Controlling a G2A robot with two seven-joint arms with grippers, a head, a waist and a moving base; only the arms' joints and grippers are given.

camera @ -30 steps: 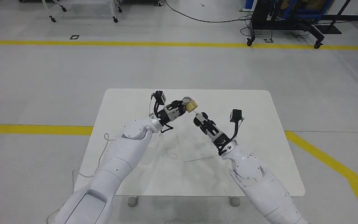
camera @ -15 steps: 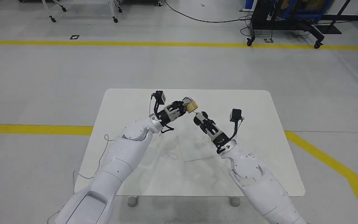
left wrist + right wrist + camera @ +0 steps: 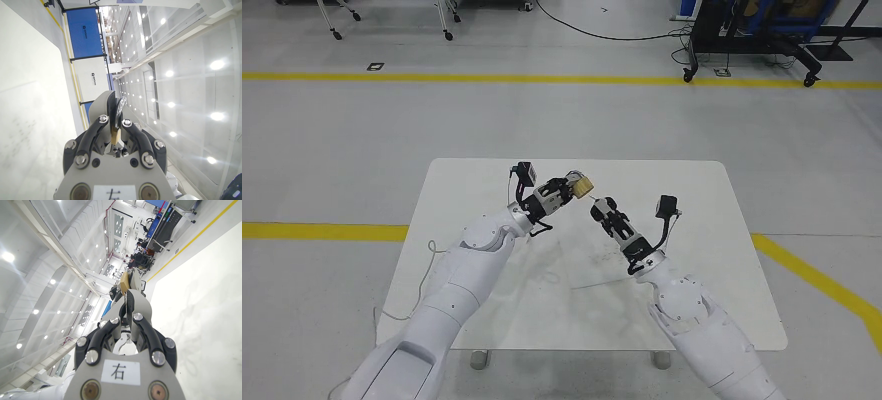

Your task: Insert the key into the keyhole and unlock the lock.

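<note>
Above one table hang one lock and one key.

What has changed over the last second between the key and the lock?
The right gripper, shut on the key, crept slightly away from the lock. The left gripper shifted a touch but keeps the lock raised over the table. Nothing grasped or released.

White arms, black-linked claws, silver screws

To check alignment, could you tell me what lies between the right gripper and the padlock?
Only the key, seen in the right wrist view.
</note>
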